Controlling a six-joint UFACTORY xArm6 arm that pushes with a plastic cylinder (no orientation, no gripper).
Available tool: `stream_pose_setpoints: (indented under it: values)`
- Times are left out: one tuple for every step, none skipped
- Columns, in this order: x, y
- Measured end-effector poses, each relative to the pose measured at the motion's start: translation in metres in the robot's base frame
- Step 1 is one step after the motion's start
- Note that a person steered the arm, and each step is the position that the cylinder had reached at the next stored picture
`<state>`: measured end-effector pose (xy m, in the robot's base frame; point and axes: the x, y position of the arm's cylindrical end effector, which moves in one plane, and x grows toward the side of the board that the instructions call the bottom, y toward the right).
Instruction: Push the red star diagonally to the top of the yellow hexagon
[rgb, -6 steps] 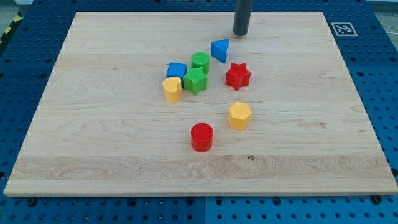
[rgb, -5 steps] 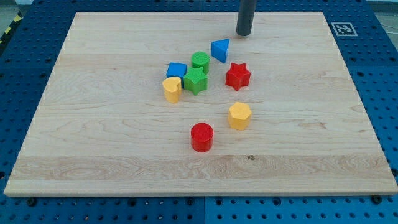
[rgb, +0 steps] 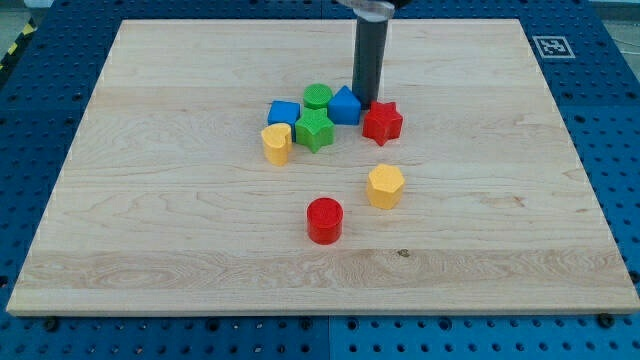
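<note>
The red star lies right of centre on the wooden board. The yellow hexagon lies below it, a gap between them. My tip stands at the star's upper left, touching or nearly touching it, and right next to the blue triangular block on its left.
A green cylinder, a green star, a blue cube and a yellow cylinder-like block cluster left of the blue triangle. A red cylinder lies lower down. A marker tag sits at the board's top right.
My tip has moved down from the board's top edge to the red star's upper left. The blue triangle has been pushed down and left, against the green cylinder, which also shifted slightly.
</note>
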<state>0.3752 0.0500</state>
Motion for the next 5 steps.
stream_pose_setpoints:
  values:
    - [0.025, -0.001]
    - [0.047, -0.001]
    - [0.065, -0.001]
    - [0.084, -0.001]
    - [0.091, -0.001]
